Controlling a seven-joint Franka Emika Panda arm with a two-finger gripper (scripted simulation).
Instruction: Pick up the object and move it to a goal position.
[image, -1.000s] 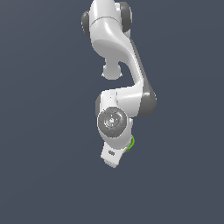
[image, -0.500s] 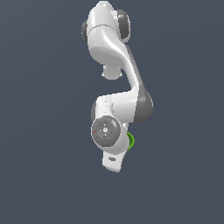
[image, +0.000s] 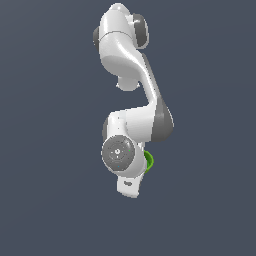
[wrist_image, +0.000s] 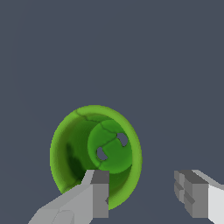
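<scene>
no readable text, labels or numbers

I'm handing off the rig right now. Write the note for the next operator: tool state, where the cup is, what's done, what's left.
Tool: open, holding nothing; both fingers show in the wrist view with a wide gap between them.
Green cup: under the tool, hollow side facing the wrist camera. One finger overlaps its rim in that view; the other stands clear to the side. Contact cannot be judged. In the exterior view only a sliver of the cup shows past the arm's wrist.
Done: the tool is positioned over the cup.
Left: probably centre on the rim, close, lift, carry to the goal. No goal marker shows in either view.
</scene>
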